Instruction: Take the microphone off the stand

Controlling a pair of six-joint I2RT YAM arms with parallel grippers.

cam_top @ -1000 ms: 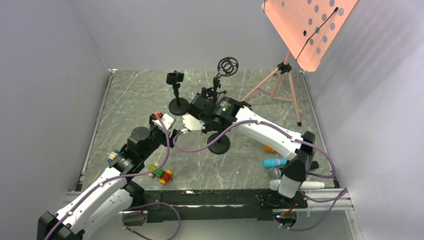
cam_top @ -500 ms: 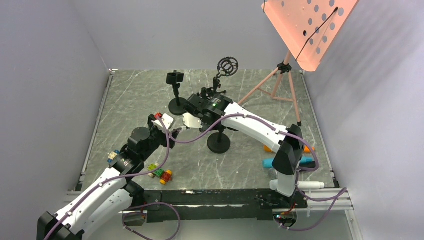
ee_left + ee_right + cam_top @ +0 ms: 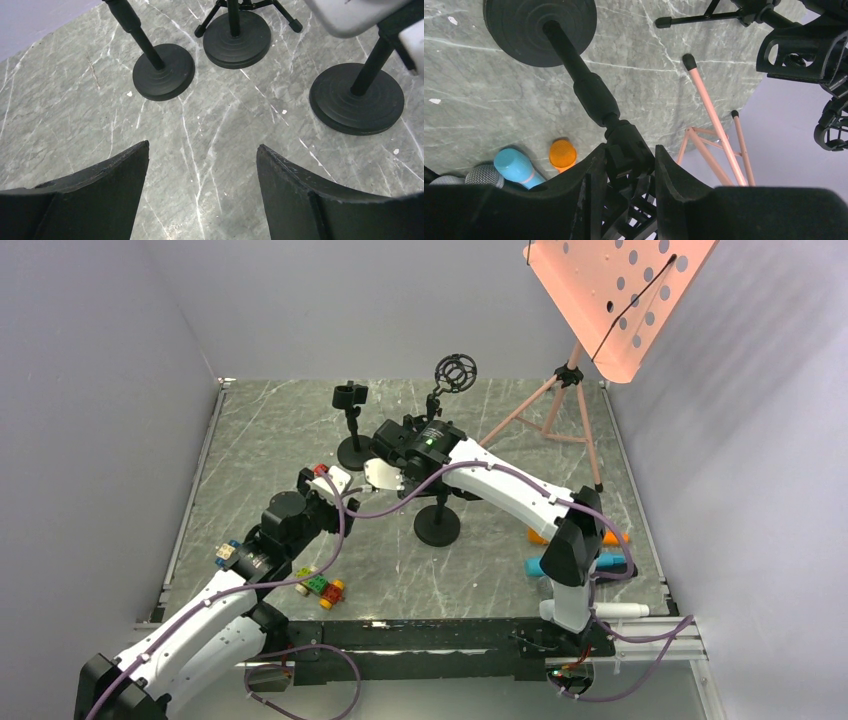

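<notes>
Right pincer point(image 3: 629, 156): fingers point(image 3: 591, 186) together on the black clip head of the stand point(image 3: 591, 95), one finger on each side of it, touching. Cannot tell whether a microphone sits in that clip; the part below the fingertips is dark and hidden.

Beyond the fingertips the stand's pole runs away to its round base point(image 3: 539, 27), flat on the marble table point(image 3: 474, 100). Beside the outer face of one finger lie four loose microphones on the table: blue point(image 3: 516, 167), orange point(image 3: 562, 153), and two grey mesh heads point(image 3: 484, 175), the blue and one grey touching. On the other finger's side, farther out, are the pink legs of a music stand point(image 3: 711, 115) and a black shock mount point(image 3: 804, 50).

Left pincer point(image 3: 202, 150): fingers well apart, nothing between them, hanging over bare table. Ahead of its tips stand three round black bases; the held stand's base point(image 3: 356, 97) is the one off to the right.
</notes>
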